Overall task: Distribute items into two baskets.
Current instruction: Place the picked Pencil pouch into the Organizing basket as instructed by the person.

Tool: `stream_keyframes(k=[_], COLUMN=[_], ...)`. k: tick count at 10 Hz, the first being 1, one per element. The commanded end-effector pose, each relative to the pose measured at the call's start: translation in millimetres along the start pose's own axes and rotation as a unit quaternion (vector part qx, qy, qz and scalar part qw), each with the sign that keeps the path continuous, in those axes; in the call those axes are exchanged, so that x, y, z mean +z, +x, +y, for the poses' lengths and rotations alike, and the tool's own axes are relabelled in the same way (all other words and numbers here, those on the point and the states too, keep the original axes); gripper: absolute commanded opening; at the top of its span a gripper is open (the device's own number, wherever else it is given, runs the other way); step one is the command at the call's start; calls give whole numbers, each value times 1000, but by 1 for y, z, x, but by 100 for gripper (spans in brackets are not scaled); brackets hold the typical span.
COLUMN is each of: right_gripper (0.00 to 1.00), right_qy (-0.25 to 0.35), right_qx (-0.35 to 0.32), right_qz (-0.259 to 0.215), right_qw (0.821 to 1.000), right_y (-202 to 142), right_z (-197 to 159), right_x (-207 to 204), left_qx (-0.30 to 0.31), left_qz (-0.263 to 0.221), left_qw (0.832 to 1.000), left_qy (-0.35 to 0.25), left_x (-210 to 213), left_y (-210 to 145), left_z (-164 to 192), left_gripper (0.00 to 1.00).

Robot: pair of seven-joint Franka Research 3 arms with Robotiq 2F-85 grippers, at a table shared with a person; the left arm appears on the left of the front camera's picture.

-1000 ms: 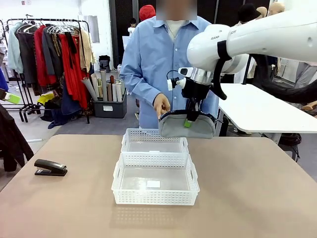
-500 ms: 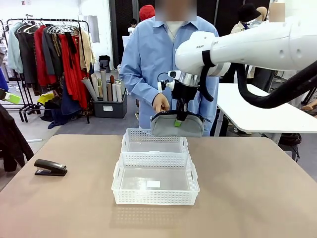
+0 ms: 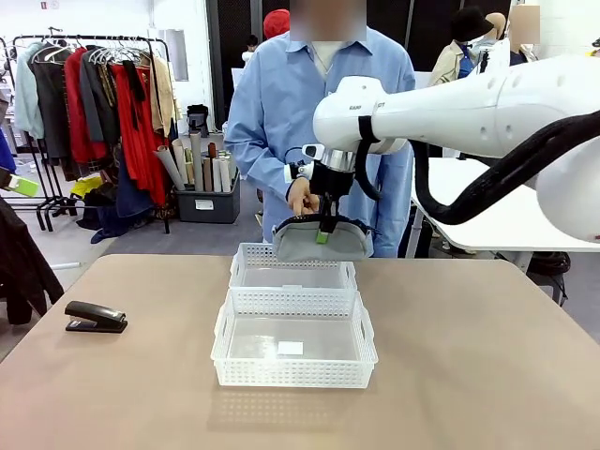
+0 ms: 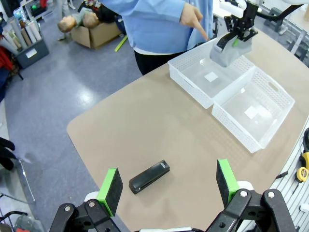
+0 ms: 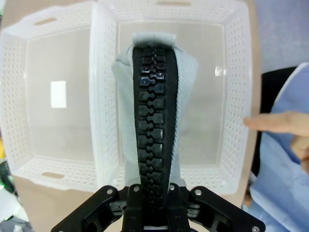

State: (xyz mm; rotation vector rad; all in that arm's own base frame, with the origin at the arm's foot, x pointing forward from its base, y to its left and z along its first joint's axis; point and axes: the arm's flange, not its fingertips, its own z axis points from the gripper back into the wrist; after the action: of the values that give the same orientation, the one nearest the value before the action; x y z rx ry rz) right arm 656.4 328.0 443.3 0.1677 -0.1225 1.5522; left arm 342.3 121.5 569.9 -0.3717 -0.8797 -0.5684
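- Right gripper (image 3: pixel 323 232) was clamped shut on the zip edge of the grey pouch (image 3: pixel 319 247). The pouch hung straight beneath it, over the far basket (image 3: pixel 246 274) and clear of its floor.
- Left gripper (image 4: pixel 169 181) stood wide and empty. The stapler (image 4: pixel 149 177) lay untouched on the surface (image 4: pixel 145 130) just ahead of its fingers.
- In the right wrist view the pouch hung close to the wall that the far basket shared with the near basket (image 3: pixel 292 377). Dropped from that height, the soft pouch could have tipped and ended up draped over that rim rather than inside.
- The person's hand (image 3: pixel 302 195) was pointing just beside the right gripper, so further sideways travel could have brushed it.
- A second before, the right gripper had held the pouch off the far basket's right corner. It had since carried the pouch toward the robot's left, to above the basket's middle.
- Both baskets and the stapler had not shifted.
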Motion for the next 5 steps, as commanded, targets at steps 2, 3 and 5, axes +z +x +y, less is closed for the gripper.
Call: stream_keyframes(k=[2,3,5], right_gripper=[0,0,0], right_qy=[-8,-13,-24], right_qx=[-5,-4,-1], right_qz=[4,2,13], right_qw=[1000,1000,1000], right_y=[24,27,32], right_z=[-14,-14,-13], right_x=[-10,-17,-32], left_qx=[-5,-5,-5], left_qz=[-9,-9,-9], left_qw=[1000,1000,1000], left_qy=[-7,-7,-7], left_x=[0,0,0], left_y=[1,1,1], left_z=[1,1,1], left_gripper=[100,100,100])
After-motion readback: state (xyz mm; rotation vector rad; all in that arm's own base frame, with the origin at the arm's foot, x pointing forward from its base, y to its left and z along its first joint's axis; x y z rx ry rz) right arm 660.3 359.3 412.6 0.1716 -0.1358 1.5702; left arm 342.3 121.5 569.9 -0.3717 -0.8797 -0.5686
